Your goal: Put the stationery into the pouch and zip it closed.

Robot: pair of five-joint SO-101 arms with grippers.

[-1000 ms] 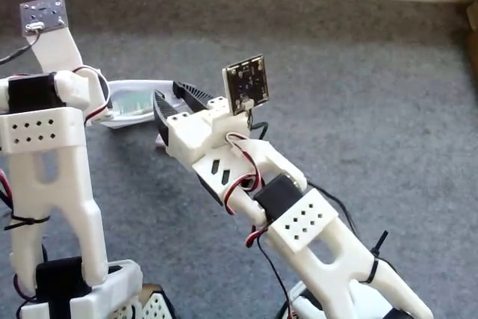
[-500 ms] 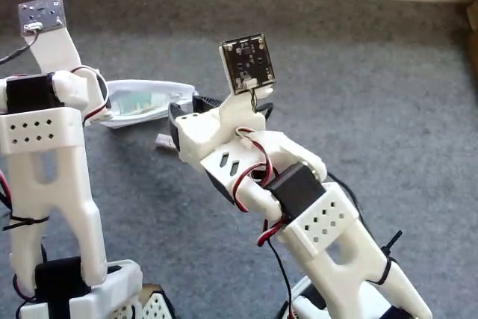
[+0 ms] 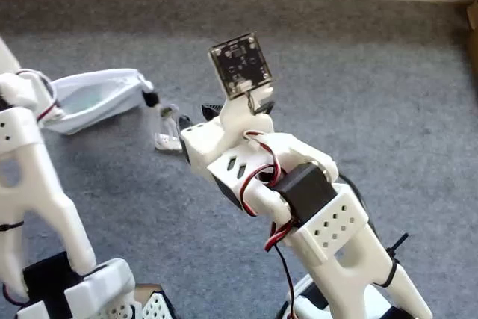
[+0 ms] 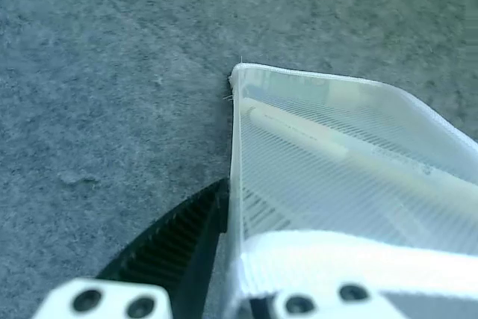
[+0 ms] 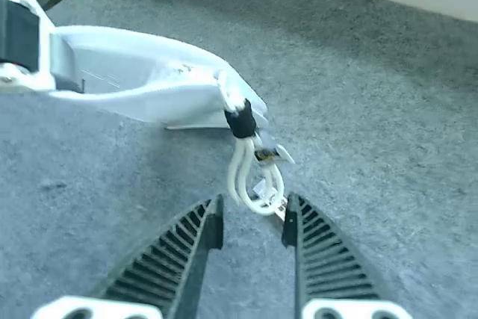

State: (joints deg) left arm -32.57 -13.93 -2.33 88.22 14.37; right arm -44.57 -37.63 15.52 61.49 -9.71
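obstacle: raised pouch [image 3: 97,98] | passage: bare carpet [image 3: 373,87] beside it

Soft, even daylight falls over the grey carpet [image 3: 388,87], with no hard-edged shadows. Only a faint darker patch lies under the pouch [image 5: 142,80] in the right wrist view. In the left wrist view the pouch's white mesh glares bright, almost washed out, against the dimmer surface.
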